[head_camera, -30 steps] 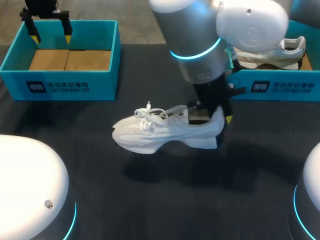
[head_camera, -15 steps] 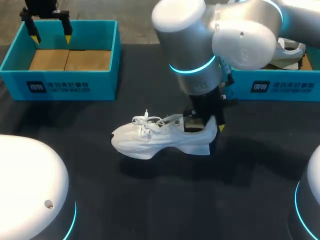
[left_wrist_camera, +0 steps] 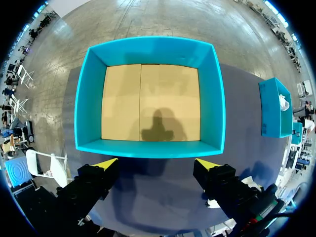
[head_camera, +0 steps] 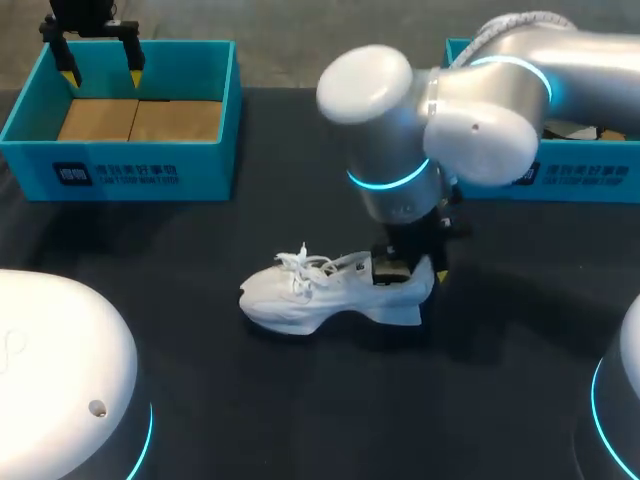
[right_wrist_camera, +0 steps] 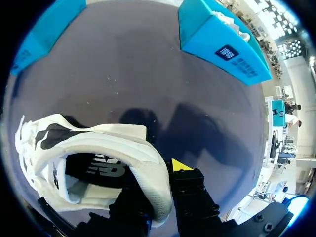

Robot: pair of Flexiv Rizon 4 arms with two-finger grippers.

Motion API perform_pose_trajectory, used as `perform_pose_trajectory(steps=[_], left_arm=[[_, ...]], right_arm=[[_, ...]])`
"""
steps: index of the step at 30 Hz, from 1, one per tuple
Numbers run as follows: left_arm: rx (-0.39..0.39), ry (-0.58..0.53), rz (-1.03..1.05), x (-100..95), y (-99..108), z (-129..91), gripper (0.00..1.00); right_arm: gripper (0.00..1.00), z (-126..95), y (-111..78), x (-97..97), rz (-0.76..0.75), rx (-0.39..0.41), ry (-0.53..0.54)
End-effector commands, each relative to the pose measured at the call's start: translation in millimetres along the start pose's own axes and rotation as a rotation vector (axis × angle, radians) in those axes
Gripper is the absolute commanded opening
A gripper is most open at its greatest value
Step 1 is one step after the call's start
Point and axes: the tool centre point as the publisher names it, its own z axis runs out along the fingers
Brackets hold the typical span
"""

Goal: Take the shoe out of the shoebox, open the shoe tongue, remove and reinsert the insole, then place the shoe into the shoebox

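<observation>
Shoe: the white shoe (head_camera: 330,295) stands upright on the dark counter (head_camera: 230,400), outside both boxes; toe toward my left, heel toward my right
Right claw: the right claw (right_wrist_camera: 157,195) is clamped on the shoe's heel collar; one finger is inside the shoe's mouth, the other, yellow-tipped, is outside behind the heel
Left claw: the left claw (left_wrist_camera: 157,165) hangs with its fingers spread wide and nothing between them, above one wall of the left shoebox (left_wrist_camera: 148,148), whose cardboard floor shows; it is well apart from the shoe
Right shoebox: the right shoebox (head_camera: 560,175) sits behind the right arm and is largely hidden by it; what it holds cannot be told from the head view
Laces: the laces (head_camera: 300,265) lie bunched over the front; the tongue beneath them appears to lie flat, not pulled open
Insole: the dark, printed insole (right_wrist_camera: 98,170) looks seated inside the shoe
Done, by my reading: the shoe is out of its box; that first step looks finished or nearly so, the claw not yet off the heel
Left to do: open the tongue; pull the insole out; slide it back in; return the shoe to the shoebox
Stage: early; most of the task lies ahead
</observation>
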Motion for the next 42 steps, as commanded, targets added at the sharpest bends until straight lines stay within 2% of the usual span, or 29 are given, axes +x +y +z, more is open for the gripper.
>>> perform_pose_trajectory(steps=[1,14,15,16,23,27,29,32,35,37,38,39,40,42], left_arm=[[0.000,0.000,0.000,-0.1,0.0,0.0,1.00],[0.000,0.000,0.000,-0.1,0.0,0.0,1.00],[0.000,0.000,0.000,-0.1,0.0,0.0,1.00],[0.000,0.000,0.000,-0.1,0.0,0.0,1.00],[0.000,0.000,0.000,-0.1,0.0,0.0,1.00],[0.000,0.000,0.000,-0.1,0.0,0.0,1.00],[0.000,0.000,0.000,-0.1,0.0,0.0,1.00],[0.000,0.000,0.000,-0.1,0.0,0.0,1.00],[0.000,0.000,0.000,-0.1,0.0,0.0,1.00],[0.000,0.000,0.000,-0.1,0.0,0.0,1.00],[0.000,0.000,0.000,-0.1,0.0,0.0,1.00],[0.000,0.000,0.000,-0.1,0.0,0.0,1.00],[0.000,0.000,0.000,-0.1,0.0,0.0,1.00],[0.000,0.000,0.000,-0.1,0.0,0.0,1.00]], right_arm=[[0.00,19.0,6.3,11.2,0.001,0.028,0.001],[0.00,44.2,5.5,15.8,0.004,0.060,0.007],[0.35,41.9,5.9,12.3,0.016,0.076,0.007],[0.99,37.8,5.3,9.8,0.018,0.076,0.007],[1.00,-2.8,-3.2,-7.6,0.025,0.077,0.041],[1.00,-37.9,-6.4,-17.3,0.004,0.050,0.062],[1.00,-47.6,-5.6,-20.2,-0.003,0.039,0.101],[1.00,-74.1,-0.9,-24.9,-0.063,-0.018,0.157],[1.00,-88.9,6.4,-26.9,-0.134,-0.067,0.172],[1.00,-96.5,11.3,-28.8,-0.199,-0.083,0.230],[1.00,-100.1,13.0,-30.0,-0.229,-0.119,0.249],[1.00,-110.2,13.5,-32.0,-0.366,-0.215,0.340],[1.00,-116.5,9.7,-32.3,-0.534,-0.321,0.383],[1.00,-122.2,-2.3,-40.3,-0.888,-0.469,0.536]])
